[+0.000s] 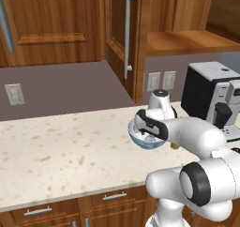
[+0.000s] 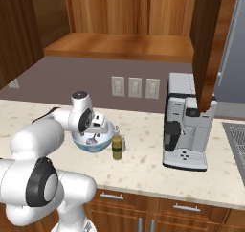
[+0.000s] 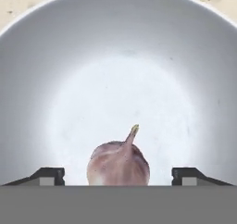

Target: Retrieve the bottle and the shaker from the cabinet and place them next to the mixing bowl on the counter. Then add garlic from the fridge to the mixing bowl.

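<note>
- Where the left base view looks over the arm, the mixing bowl (image 1: 149, 138) sits on the bench (image 1: 61, 160), half hidden by the wrist; the cabinet (image 1: 117, 31) hangs open behind it.
- Right base view: the bottle (image 2: 116, 147) stands just beside the bowl, the shaker perhaps behind it; the coffee machine (image 2: 186, 128) stands well apart.
- Hand view: the garlic (image 3: 119, 163) lies inside the bowl between the end effector (image 3: 118, 174) tips, spread wide and clear of it. It looks light, round and papery, best pinched across the bulb.
</note>
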